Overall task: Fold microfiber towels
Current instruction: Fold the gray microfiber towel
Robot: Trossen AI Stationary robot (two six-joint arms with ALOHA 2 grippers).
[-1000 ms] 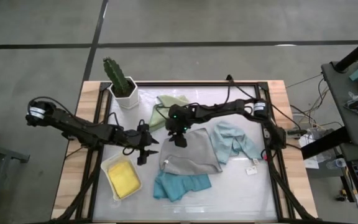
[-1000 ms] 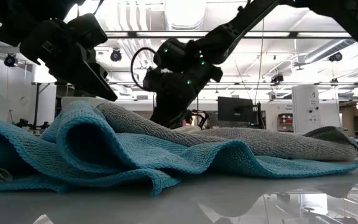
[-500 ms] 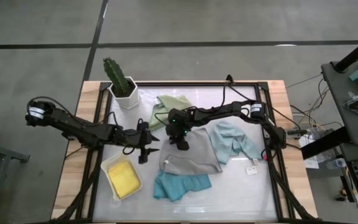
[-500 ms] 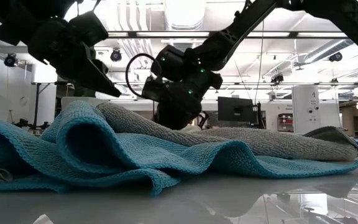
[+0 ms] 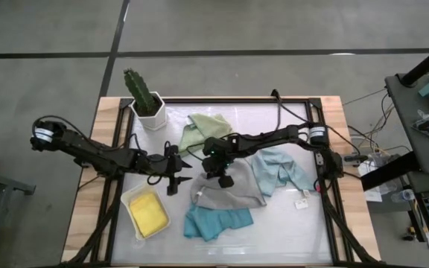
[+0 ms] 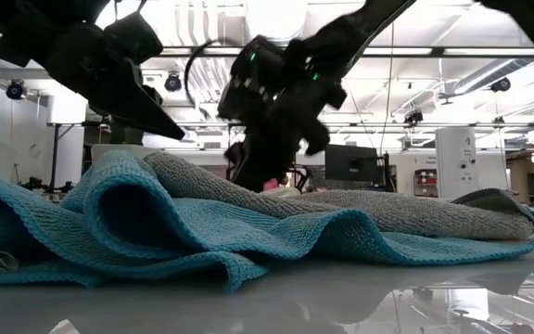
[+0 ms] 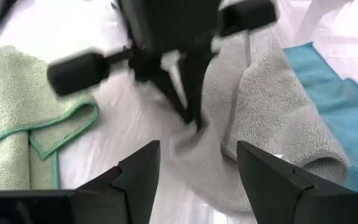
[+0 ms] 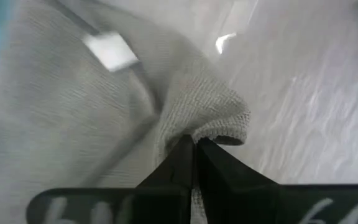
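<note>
**Right gripper pinching the grey towel at mid-table**

High view gave us the whole layout. We saw the right gripper (image 5: pixel 223 179) down on the soft grey microfiber towel (image 5: pixel 233 195), which lay rumpled near the middle of the white tabletop (image 5: pixel 296 231). In the right wrist view its two dark fingers (image 8: pixel 191 163) were pressed together on a bunched fold of that grey cloth (image 8: pixel 73 106) — clamped on it, with the pinched edge puckering just above the tips.

The left gripper (image 5: pixel 174 181) hung just to the left of the grey towel, apart from it. In the left wrist view its fingers (image 7: pixel 138 168) stood spread wide with nothing between them, pointing toward the right gripper (image 7: pixel 188 106) and the grey towel (image 7: pixel 278 118).

The other cloths lay around the grey one:
- the crumpled teal microfiber towel (image 5: pixel 216 221) touching its near edge, and filling the foreground of the low view (image 6: pixel 156 232), where the grey towel (image 6: pixel 387 211) lay draped over it;
- the sage green microfiber towel (image 5: pixel 198 128) beyond it, toward the far side of the table, partly folded over itself;
- the pale blue microfiber towel (image 5: pixel 281 168) rumpled at its right side, touching it;
- the yellow microfiber towel (image 5: pixel 147 211), folded — lying inside a white rectangular tray (image 5: pixel 131 199) at the left.

A green cactus in a white pot (image 5: pixel 146 100) stood at the far left corner.
</note>
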